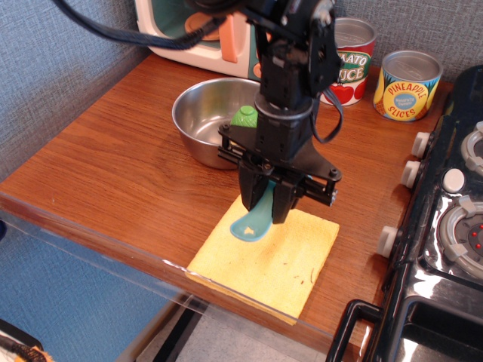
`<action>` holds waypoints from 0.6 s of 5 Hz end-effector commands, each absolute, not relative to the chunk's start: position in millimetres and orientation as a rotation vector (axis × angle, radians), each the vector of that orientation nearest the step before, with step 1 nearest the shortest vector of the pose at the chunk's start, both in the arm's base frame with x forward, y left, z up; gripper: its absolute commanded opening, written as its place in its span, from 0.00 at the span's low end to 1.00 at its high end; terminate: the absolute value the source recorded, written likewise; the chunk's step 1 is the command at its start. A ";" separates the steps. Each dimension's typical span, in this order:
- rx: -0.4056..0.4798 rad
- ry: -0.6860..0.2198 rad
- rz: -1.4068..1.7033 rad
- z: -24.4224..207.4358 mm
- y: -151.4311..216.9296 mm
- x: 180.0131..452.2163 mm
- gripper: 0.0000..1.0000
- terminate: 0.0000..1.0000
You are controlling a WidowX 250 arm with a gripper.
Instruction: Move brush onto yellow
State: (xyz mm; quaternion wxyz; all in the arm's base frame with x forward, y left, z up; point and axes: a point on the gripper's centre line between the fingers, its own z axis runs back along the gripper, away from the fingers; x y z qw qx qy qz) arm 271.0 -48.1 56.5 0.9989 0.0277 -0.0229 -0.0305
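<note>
My gripper is shut on the teal brush and stands over the far left part of the yellow pad. The brush's flat rounded handle with its cutout points down and rests on or just above the pad. Its bristle end is hidden between the fingers. The pad lies flat at the table's front edge, in front of the steel bowl.
The steel bowl holds a green toy. A tomato sauce can and a pineapple slices can stand at the back right. A toy microwave is at the back. A black toy stove borders the right side.
</note>
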 end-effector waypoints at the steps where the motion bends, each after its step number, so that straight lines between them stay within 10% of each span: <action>1: 0.085 -0.057 -0.020 54.4 -31.9 258.8 1.00 0.00; 3: 0.085 -0.089 -0.056 72.1 -30.0 254.5 1.00 0.00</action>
